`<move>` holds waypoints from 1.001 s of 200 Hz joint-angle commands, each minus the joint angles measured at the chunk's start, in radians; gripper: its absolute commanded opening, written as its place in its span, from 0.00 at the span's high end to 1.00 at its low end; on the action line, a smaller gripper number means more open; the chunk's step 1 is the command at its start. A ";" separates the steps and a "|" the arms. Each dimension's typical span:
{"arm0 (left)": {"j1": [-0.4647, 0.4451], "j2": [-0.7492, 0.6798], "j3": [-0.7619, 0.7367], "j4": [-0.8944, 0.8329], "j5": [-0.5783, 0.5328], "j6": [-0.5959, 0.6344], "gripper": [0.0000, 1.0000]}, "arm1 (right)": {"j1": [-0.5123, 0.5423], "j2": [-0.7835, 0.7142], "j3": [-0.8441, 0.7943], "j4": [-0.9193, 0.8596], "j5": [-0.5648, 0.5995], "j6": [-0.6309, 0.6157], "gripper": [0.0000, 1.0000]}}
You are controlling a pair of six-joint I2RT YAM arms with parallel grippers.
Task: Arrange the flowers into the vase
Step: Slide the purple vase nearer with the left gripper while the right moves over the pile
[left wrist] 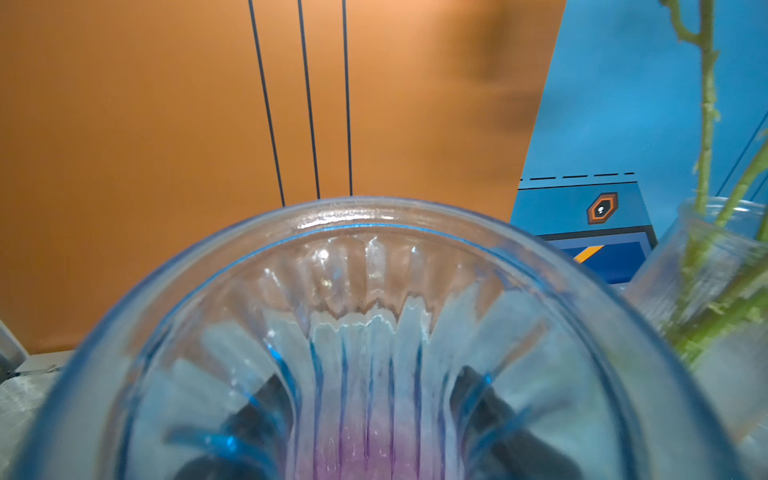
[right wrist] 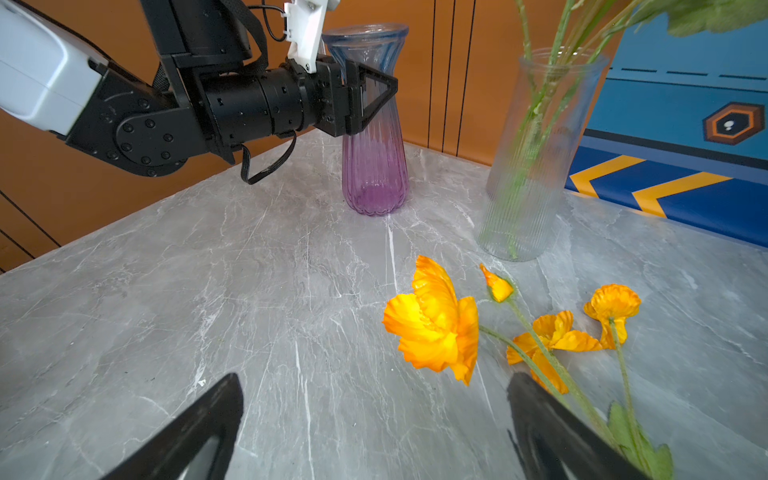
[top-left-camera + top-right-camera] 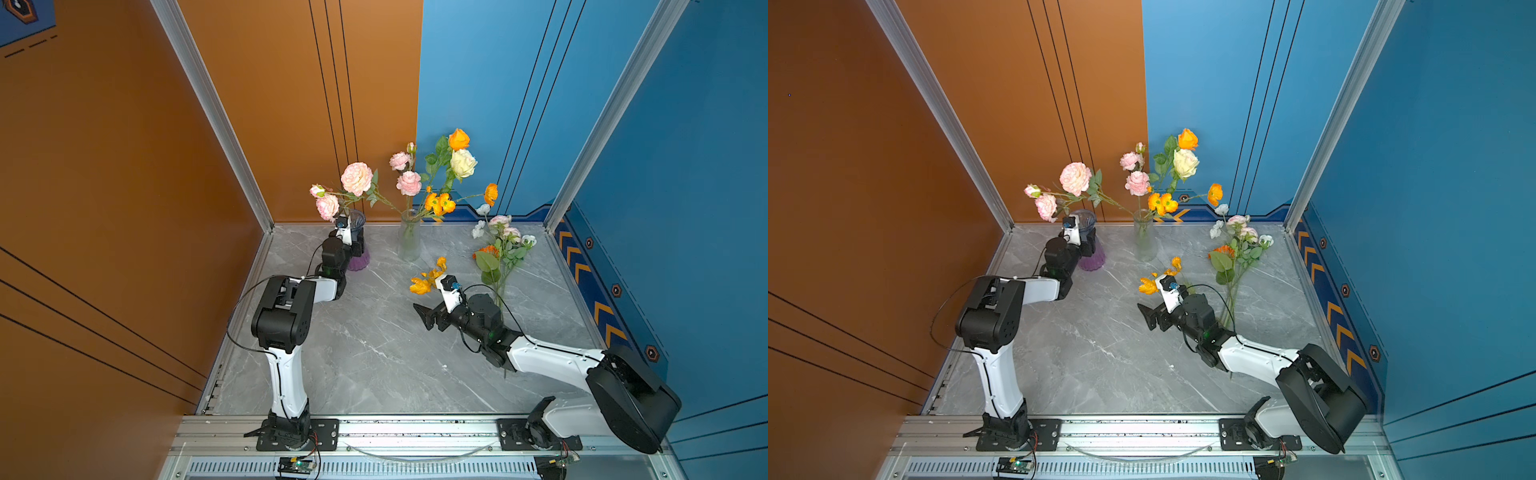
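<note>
- Right claw [image 2: 374,386] released, jaws spread above the grey tabletop [image 2: 208,291]; orange flowers [image 2: 436,328] lie just beside it.
- Left claw [image 2: 374,83] straddles the purple vase [image 2: 374,174] at its neck; I cannot tell whether it is gripping.

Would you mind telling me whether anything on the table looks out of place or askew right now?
Yes: an orange poppy stem and a mixed bunch lie on the marble table rather than in a vase, and the pink roses lean far sideways out of the clear vase.
</note>
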 commanded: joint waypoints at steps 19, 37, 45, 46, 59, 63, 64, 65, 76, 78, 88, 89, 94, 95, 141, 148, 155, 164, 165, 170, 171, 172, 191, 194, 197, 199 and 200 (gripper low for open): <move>-0.001 -0.143 -0.103 0.108 0.086 -0.033 0.62 | -0.005 -0.008 0.025 0.010 -0.019 -0.004 0.00; -0.014 -0.234 -0.175 0.115 0.096 -0.049 0.68 | -0.007 -0.036 0.018 0.008 -0.020 -0.002 0.00; -0.028 -0.278 -0.210 0.117 0.103 -0.060 0.70 | -0.007 -0.051 0.013 0.010 -0.018 0.001 0.00; -0.030 -0.283 -0.213 0.117 0.103 -0.061 0.71 | -0.008 -0.054 0.013 0.010 -0.018 0.002 0.00; -0.067 -0.356 -0.276 0.117 0.106 -0.059 0.74 | -0.015 -0.082 0.008 0.007 -0.015 0.013 0.00; -0.081 -0.379 -0.296 0.117 0.105 -0.053 0.75 | -0.021 -0.092 0.009 0.003 -0.013 0.024 0.00; -0.086 -0.387 -0.299 0.117 0.106 -0.053 0.76 | -0.022 -0.095 0.009 0.002 -0.012 0.027 0.00; -0.089 -0.392 -0.306 0.117 0.105 -0.052 0.76 | -0.024 -0.098 0.009 -0.001 -0.012 0.030 0.00; -0.137 -0.458 -0.363 0.116 0.098 -0.042 0.78 | -0.035 -0.145 0.027 -0.073 0.027 0.053 0.00; -0.146 -0.470 -0.373 0.116 0.094 -0.041 0.79 | -0.036 -0.155 0.032 -0.097 0.038 0.055 0.00; -0.194 -0.532 -0.428 0.114 0.075 -0.036 0.82 | -0.038 -0.204 0.056 -0.225 0.112 0.072 0.00; -0.198 -0.537 -0.433 0.114 0.073 -0.035 0.82 | -0.039 -0.209 0.060 -0.242 0.119 0.074 0.00; -0.223 -0.565 -0.458 0.114 0.065 -0.033 0.83 | -0.040 -0.238 0.071 -0.313 0.152 0.085 0.00; -0.228 -0.570 -0.464 0.113 0.064 -0.033 0.83 | -0.040 -0.243 0.073 -0.326 0.159 0.088 0.00; -0.458 -0.734 -0.595 0.026 0.026 0.022 0.85 | -0.072 -0.508 0.077 -0.885 0.342 0.338 0.00; -0.486 -0.744 -0.603 0.026 0.029 0.013 0.85 | -0.070 -0.543 0.077 -0.955 0.355 0.376 0.00; -0.513 -0.751 -0.610 0.026 0.032 0.006 0.85 | -0.066 -0.575 0.076 -1.017 0.365 0.413 0.00; -0.551 -0.761 -0.618 0.026 0.029 0.005 0.85 | -0.062 -0.610 0.068 -1.071 0.376 0.451 0.00; -0.555 -0.761 -0.618 0.026 0.029 0.005 0.85 | -0.061 -0.614 0.067 -1.076 0.378 0.454 0.00; -0.573 -0.762 -0.622 0.026 0.028 0.005 0.85 | -0.058 -0.631 0.063 -1.099 0.384 0.470 0.00; -0.575 -0.762 -0.622 0.026 0.028 0.005 0.85 | -0.058 -0.635 0.061 -1.103 0.386 0.474 0.00; -0.575 -0.763 -0.623 0.026 0.029 0.006 0.85 | -0.057 -0.638 0.060 -1.107 0.388 0.478 0.00; -0.632 -0.748 -0.629 0.026 0.041 0.030 0.85 | -0.053 -0.691 0.041 -1.179 0.427 0.522 0.00; -0.638 -0.744 -0.629 0.026 0.044 0.034 0.85 | -0.053 -0.698 0.037 -1.187 0.433 0.527 0.00; -0.641 -0.741 -0.629 0.027 0.049 0.035 0.85 | -0.052 -0.708 0.034 -1.193 0.436 0.530 0.00; -0.643 -0.739 -0.630 0.028 0.053 0.036 0.85 | -0.052 -0.713 0.031 -1.197 0.437 0.532 0.00; -0.644 -0.739 -0.631 0.028 0.055 0.036 0.85 | -0.053 -0.717 0.029 -1.199 0.438 0.533 0.00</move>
